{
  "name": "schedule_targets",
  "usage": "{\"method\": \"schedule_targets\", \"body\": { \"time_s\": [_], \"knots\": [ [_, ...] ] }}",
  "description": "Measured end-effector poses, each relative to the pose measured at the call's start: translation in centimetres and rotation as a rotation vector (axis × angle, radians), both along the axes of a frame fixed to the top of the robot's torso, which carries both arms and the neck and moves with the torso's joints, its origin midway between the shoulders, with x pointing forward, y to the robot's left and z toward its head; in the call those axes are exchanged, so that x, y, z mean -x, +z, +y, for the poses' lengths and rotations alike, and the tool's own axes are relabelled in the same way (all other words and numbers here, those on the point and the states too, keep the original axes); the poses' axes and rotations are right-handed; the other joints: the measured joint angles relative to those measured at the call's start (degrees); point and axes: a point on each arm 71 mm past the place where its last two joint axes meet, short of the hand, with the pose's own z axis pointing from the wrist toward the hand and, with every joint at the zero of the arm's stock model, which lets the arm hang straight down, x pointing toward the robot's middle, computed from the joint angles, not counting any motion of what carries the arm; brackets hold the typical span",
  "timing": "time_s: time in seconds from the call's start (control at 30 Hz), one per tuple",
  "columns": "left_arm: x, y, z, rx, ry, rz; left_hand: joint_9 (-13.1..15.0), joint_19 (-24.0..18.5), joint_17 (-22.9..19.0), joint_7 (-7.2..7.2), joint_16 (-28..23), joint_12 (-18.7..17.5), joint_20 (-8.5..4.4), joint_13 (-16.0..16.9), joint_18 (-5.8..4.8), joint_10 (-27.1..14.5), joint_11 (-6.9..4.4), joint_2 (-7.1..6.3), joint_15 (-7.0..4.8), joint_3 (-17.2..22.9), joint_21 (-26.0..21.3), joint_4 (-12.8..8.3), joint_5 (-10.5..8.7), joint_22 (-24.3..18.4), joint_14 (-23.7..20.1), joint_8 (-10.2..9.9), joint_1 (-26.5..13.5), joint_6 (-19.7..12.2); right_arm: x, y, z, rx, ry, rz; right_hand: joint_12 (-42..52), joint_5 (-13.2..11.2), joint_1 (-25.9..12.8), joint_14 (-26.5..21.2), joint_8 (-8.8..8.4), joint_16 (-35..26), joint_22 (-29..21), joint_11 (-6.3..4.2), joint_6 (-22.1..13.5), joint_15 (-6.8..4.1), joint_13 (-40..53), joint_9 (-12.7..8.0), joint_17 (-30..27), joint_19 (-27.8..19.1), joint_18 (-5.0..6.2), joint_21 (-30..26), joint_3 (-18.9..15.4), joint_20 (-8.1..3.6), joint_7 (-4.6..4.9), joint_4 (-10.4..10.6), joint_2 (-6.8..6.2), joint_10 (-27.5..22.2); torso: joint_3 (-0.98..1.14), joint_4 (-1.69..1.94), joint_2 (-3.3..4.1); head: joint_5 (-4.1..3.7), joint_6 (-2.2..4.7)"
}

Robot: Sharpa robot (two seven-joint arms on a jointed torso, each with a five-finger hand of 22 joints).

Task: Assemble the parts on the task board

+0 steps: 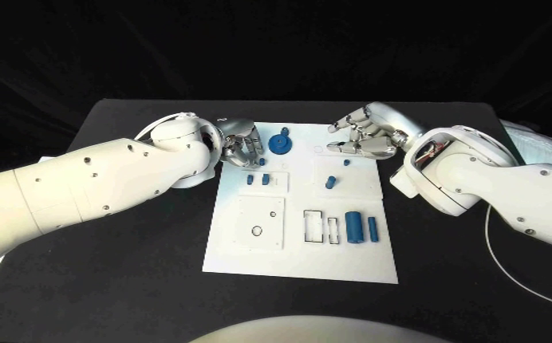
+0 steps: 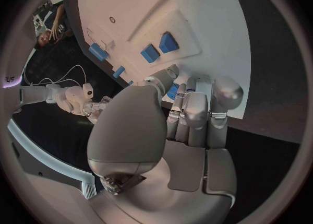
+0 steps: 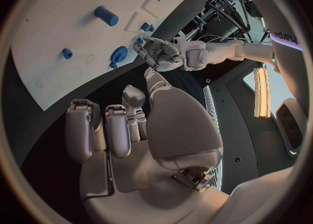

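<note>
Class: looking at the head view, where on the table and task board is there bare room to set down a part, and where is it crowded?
Free: the black table in front of the task board, and the board's bare near strip below the two blue cylinders. Crowded: the far edge, where the left robot hand and right robot hand flank the blue round part.

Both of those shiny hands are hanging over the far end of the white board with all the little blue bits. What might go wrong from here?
The left hand has a small blue piece between its fingertips; a light pinch like that might let it slip. The blue round part lies right beside it and may get nudged. The right hand hovers near the small blue peg and might knock it.
</note>
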Motion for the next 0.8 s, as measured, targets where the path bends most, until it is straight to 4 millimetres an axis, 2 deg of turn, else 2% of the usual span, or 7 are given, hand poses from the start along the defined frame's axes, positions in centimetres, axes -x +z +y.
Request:
{"method": "schedule_targets", "body": {
  "time_s": [0.17, 0.23, 0.33, 0.43, 0.47, 0.67, 0.8],
  "knots": [
    [0.3, 0.4, 1.3, 0.041, 0.027, 0.013, 0.07, -2.54, -6.42, -0.02, -4.69, 0.00, 0.00, 0.05, 0.92, -0.20, -0.19, 0.00, -0.14, -0.07, -8.21, -0.25, 0.00, -4.71, -2.29, 0.18, 0.00, 0.02, -0.7, -0.4, -1.7, 0.046, -0.037, -0.003, -17.95, 0.00, 3.75, -0.12, 0.00, -3.01, -1.25, 0.25, 1.15, -0.12, -15.31, 0.10, 0.04, -0.38, 0.00, -0.95, 3.50, -0.08, -0.24, -0.43, -0.75, -5.38, -0.03, -0.03, -0.02, -0.28, 0.22],
    [0.3, 0.6, 1.9, 0.079, 0.045, 0.031, 0.20, -5.46, -12.43, -0.08, -9.06, 0.02, 0.08, 0.05, 2.22, -1.05, 0.04, 0.03, 0.04, 0.28, -15.85, -0.77, 0.00, -8.97, -5.16, 0.61, 0.03, 0.87, -1.0, -0.5, -2.2, 0.081, -0.041, -0.009, -23.53, -0.34, 5.15, -0.12, 0.25, -3.76, -1.84, 0.45, 2.40, -0.12, -20.82, 0.17, -0.32, -0.75, 0.00, -1.28, 5.26, 0.28, -0.27, -0.87, -1.45, -6.57, -0.03, -0.05, -0.02, -0.45, 0.32],
    [0.5, 0.9, 2.9, 0.202, 0.081, 0.077, 0.41, -8.23, -18.77, 0.42, -13.79, 0.97, 0.20, 0.13, 3.10, -1.19, 0.25, 0.73, 0.26, 0.82, -22.35, -1.31, 0.00, -12.48, -8.42, 1.52, 0.73, 2.76, -1.1, -0.7, -2.5, 0.164, -0.027, -0.027, -28.07, -1.58, 6.23, -0.08, 0.24, -4.43, -2.59, 0.46, 3.97, -0.08, -26.52, 0.23, -1.17, -1.06, 0.00, -1.80, 7.50, 0.59, -0.20, -1.32, -2.23, -6.74, -0.06, -0.05, -0.02, -0.99, 0.66],
    [0.7, 1.2, 3.4, 0.399, 0.117, 0.128, 0.51, -8.71, -20.00, 0.73, -14.77, 2.23, 0.31, 0.42, 3.09, 0.19, 0.13, 1.72, 0.24, 1.23, -23.51, -1.00, 0.00, -13.18, -9.17, 1.95, 0.45, 3.85, -1.1, -0.9, -2.3, 0.255, -0.001, -0.054, -30.95, -3.11, 6.64, 0.11, 0.24, -4.93, -3.72, 0.33, 5.04, 0.11, -31.05, 0.23, -1.88, -1.49, 0.06, -2.46, 9.41, 0.80, -0.42, -1.48, -2.65, -5.57, -0.06, -0.05, 0.01, -1.68, 0.98],
    [0.8, 1.2, 3.5, 0.469, 0.128, 0.145, 0.51, -9.04, -20.19, 0.65, -14.81, 2.75, 0.22, 0.54, 3.10, 0.88, 0.00, 2.10, 0.26, 1.44, -23.71, -0.80, 0.00, -13.33, -9.40, 2.35, 0.08, 4.37, -1.1, -0.9, -2.1, 0.283, 0.008, -0.063, -32.21, -4.15, 6.57, 0.11, 0.24, -5.45, -4.85, 0.40, 5.38, 0.11, -33.66, 0.20, -2.37, -2.11, 0.95, -3.19, 10.68, 0.79, -0.40, -1.40, -3.22, -4.70, -0.05, -0.05, 0.02, -1.93, 1.08],
    [1.4, 1.5, 3.6, 0.920, 0.207, 0.243, 0.50, -9.42, -20.45, 0.63, -14.81, 4.01, 0.41, 0.73, 3.10, 1.46, 0.01, 2.94, 0.37, 0.93, -24.38, -0.29, -0.21, -13.80, -10.15, 2.35, -0.76, 4.55, -1.0, -1.9, -1.1, 0.453, 0.054, -0.113, -34.85, -6.00, 5.43, 0.11, 0.17, -7.12, -10.05, 0.46, 5.89, 0.11, -39.23, 0.11, -4.54, -3.91, 1.80, -6.43, 12.84, 0.80, -0.68, -1.15, -4.49, -4.47, -0.07, 0.01, 0.06, -2.94, 1.61],
    [1.7, 1.5, 4.1, 1.147, 0.284, 0.307, 0.41, -9.42, -20.46, 0.71, -14.81, 4.39, 0.41, 0.74, 3.09, 1.58, 0.12, 2.65, 0.13, 0.32, -24.73, -0.14, -0.21, -14.05, -10.74, 2.35, -1.27, 4.64, -1.1, -2.4, -0.6, 0.531, 0.067, -0.135, -35.30, -6.56, 5.07, 0.11, 0.00, -7.96, -11.85, 0.46, 5.79, 0.10, -41.72, 0.04, -5.60, -4.43, 1.81, -7.71, 13.95, 0.69, -0.93, -1.15, -4.86, -4.47, -0.11, 0.07, 0.06, -3.27, 1.79]
  ]
}}
